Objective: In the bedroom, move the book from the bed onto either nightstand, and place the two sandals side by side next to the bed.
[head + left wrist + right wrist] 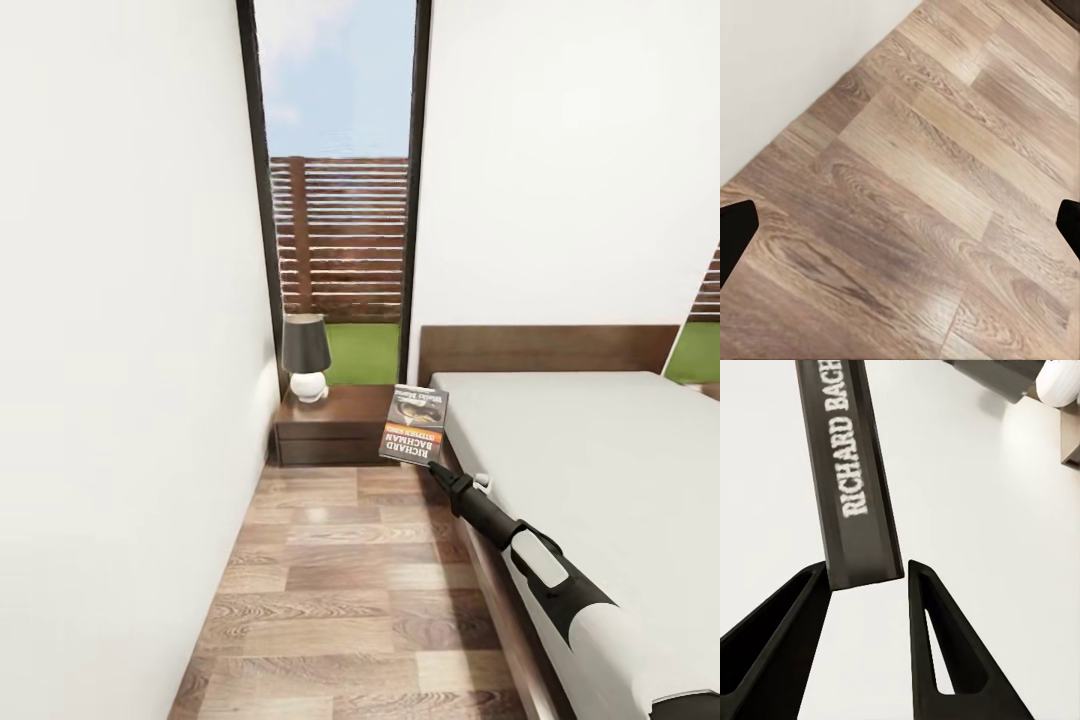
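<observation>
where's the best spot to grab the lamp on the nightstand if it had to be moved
Probably the lamp's narrow neck between the dark shade and the round white base, with the pincer coming level from the open floor side. The shade flares wide and the base is rounded, and the wall and window close off the other sides.

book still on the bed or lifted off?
Lifted off: the book hangs in the right gripper, clear of the bed, beside the nightstand.

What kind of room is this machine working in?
Most likely a bedroom: a low dark-brown wooden bed with a light-grey mattress, a dark wooden nightstand beside it bearing a small black-shaded lamp, and a wood-plank floor.
</observation>
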